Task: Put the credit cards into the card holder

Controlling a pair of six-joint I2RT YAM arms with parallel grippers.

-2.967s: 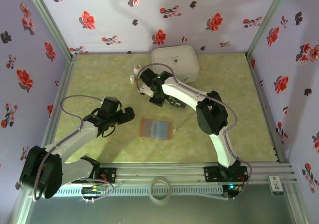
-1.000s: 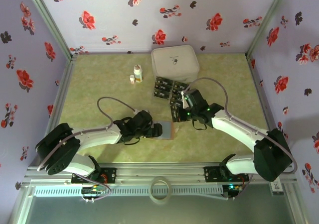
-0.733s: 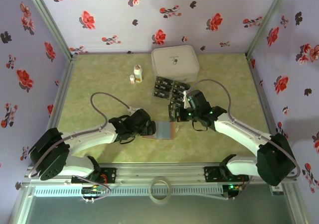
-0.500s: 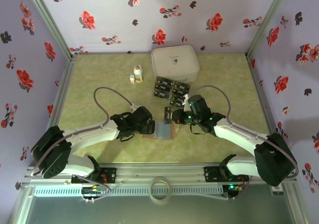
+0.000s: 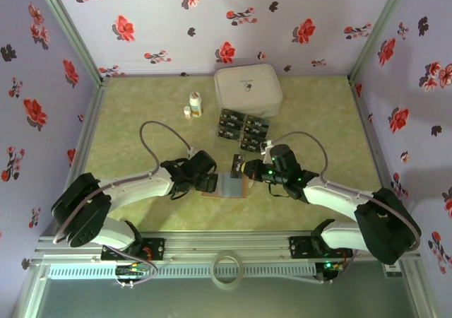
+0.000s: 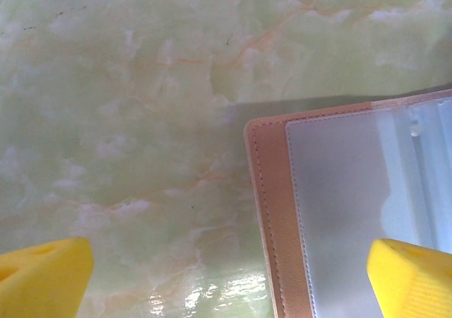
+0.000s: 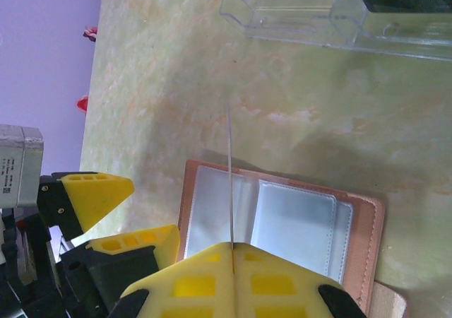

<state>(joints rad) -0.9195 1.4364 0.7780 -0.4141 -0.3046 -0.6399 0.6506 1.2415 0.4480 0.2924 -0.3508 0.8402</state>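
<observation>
Right gripper (image 5: 244, 168) has come off the card rows, nearer and left, and is now over the card holder (image 5: 229, 186). It is clamped on one credit card (image 7: 229, 177), held edge-on above the holder's grey pockets. Left gripper (image 5: 210, 182) has backed left a bit, jaws wide, gripping nothing. It straddles the holder's left edge: one yellow finger (image 6: 413, 279) over the clear pocket, the other over bare table (image 6: 106, 85). Holder lies open and flat, near-centre of the table. Remaining credit cards (image 5: 240, 127) sit in a clear tray (image 7: 296, 14) farther back, just near of the white case (image 5: 248, 90). Two white bottles (image 5: 193, 106) stand left of the case.
</observation>
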